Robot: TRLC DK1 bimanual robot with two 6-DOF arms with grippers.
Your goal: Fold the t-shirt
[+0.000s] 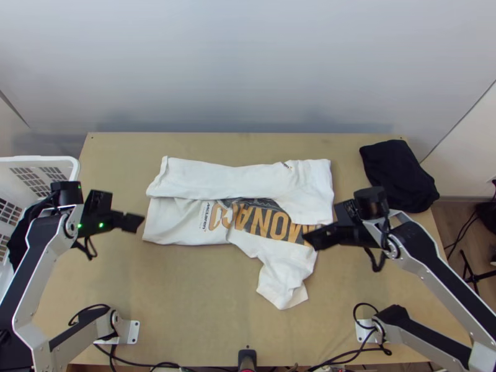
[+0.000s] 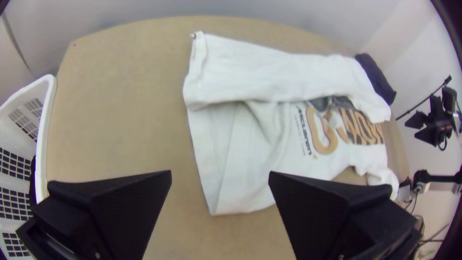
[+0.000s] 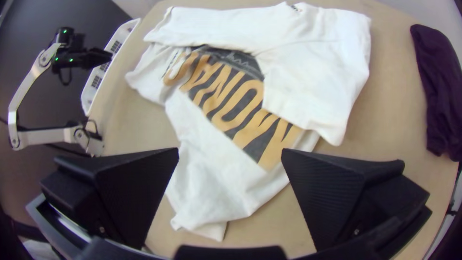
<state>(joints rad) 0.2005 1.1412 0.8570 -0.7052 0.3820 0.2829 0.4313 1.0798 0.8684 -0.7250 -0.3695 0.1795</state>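
Left arm (image 1: 39, 266) bent | left tool (image 1: 124, 209) raised, open, angled inward | right arm (image 1: 437, 266) bent | right tool (image 1: 321, 222) raised, open, angled inward

The light is soft, and the wrist views bend toward dark corners.

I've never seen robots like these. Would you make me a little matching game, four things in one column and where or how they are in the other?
Things:
1. T-shirt
2. Dark cloth
3. Basket
4. Right gripper

Places and states, as the top view lies:
A. at the table's left side
B. open, near the printed lettering's right end
C. far side folded over part of its print
D. at the table's far right corner

Pairs: 1-C, 2-D, 3-A, 4-B
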